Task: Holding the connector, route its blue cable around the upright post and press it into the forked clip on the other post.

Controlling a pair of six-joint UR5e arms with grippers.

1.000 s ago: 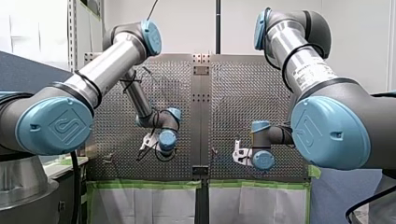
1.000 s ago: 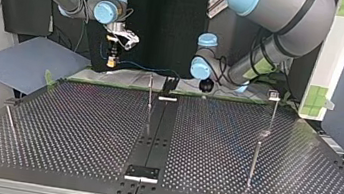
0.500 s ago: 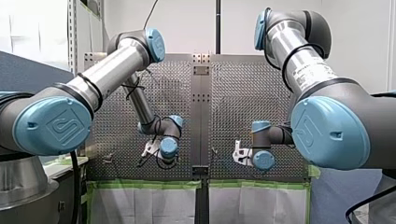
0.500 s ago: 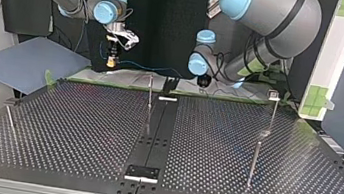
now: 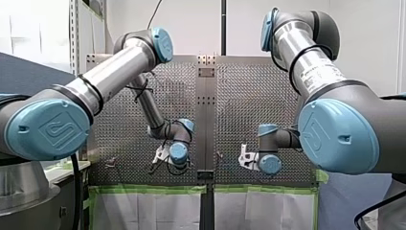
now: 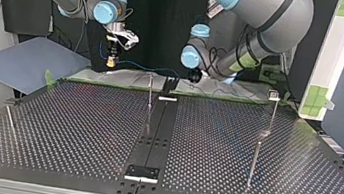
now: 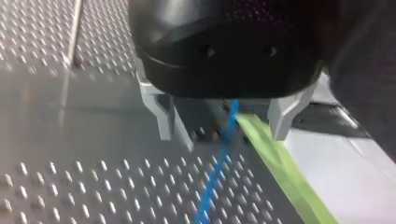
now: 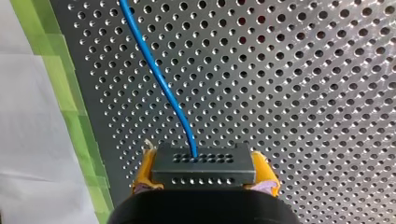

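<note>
Right jaws pinch the connector (image 8: 203, 164) near the edge of the worktop (image 8: 303, 93), left jaws stand spread astride its blue cable (image 7: 218, 173) — shut off-centre, I reckon, they could knock the slack line aside and miss it.

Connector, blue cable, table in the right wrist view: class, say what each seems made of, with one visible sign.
The connector: matte dark block with rows of holes, probably plastic. The blue cable: smooth, freely curving sheath, likely plastic or rubber. The table: grey perforated sheet with dull sheen, apparently metal.
</note>
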